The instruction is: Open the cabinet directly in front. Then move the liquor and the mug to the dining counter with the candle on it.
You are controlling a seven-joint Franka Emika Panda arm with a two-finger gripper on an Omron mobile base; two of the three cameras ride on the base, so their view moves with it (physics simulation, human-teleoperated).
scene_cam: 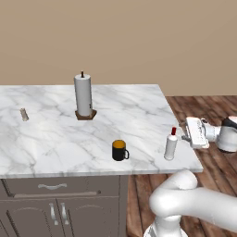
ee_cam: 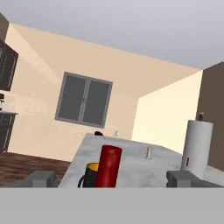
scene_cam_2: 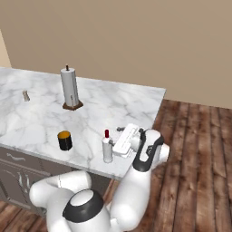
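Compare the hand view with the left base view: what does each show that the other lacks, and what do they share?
Hand view alone: a grey double-pane window in the far beige wall and dark cabinets at the left edge.

Left base view alone: the arm's open gripper from outside, just right of the liquor, plus the drawer and doors under the dining counter.

Both: liquor with red cap, black mug, paper-towel roll, candle, all standing on the marble top.
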